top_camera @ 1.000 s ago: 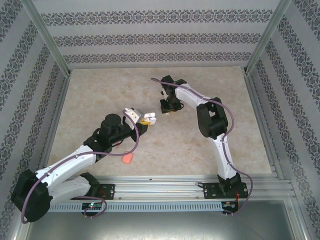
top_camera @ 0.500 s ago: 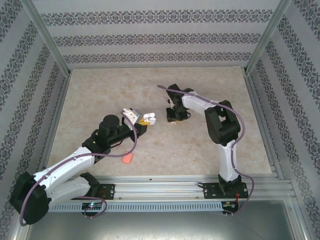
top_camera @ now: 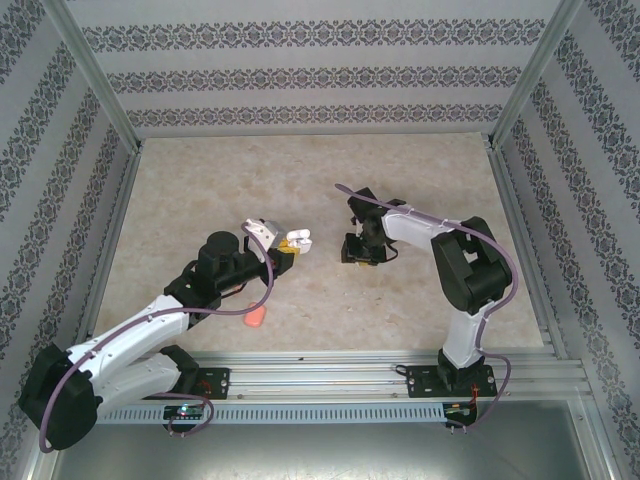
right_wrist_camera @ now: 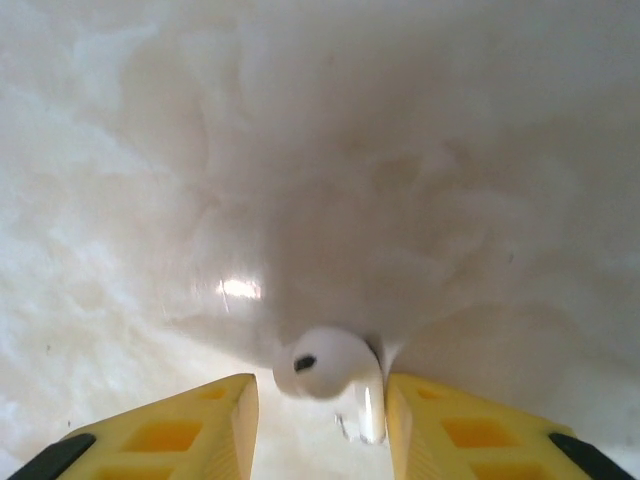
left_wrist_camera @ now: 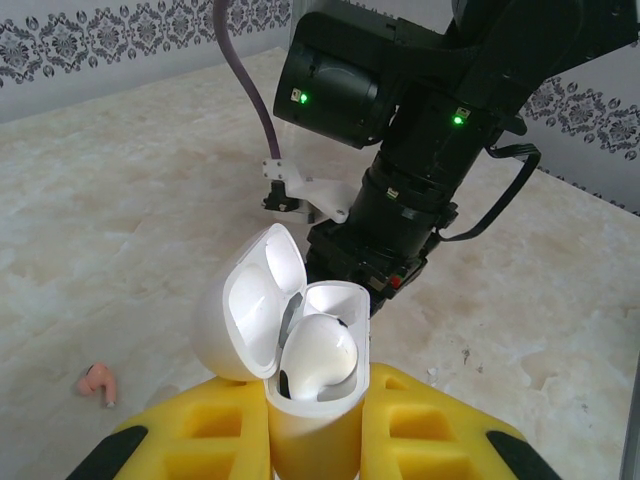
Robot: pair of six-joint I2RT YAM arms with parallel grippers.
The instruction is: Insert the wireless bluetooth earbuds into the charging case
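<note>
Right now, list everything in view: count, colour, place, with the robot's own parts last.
charging case: one, white, lid open, clamped in the left hand.
white earbuds: two; one seated in the case, the other between the right hand fingers, grip unclear.
salmon-red earbud: one, lying on the table, left of the case in the left wrist view.
salmon-red item: one, on the table by the left arm, too small to identify.
table: one, beige marbled.
walls: three, grey patterned, around the table.
arms: two, white and black, left arm and right arm.
hands: two, yellow fingers, left shut on the case.

Glossy white plastic case (left_wrist_camera: 312, 435), marble-look table (top_camera: 300, 180).
</note>
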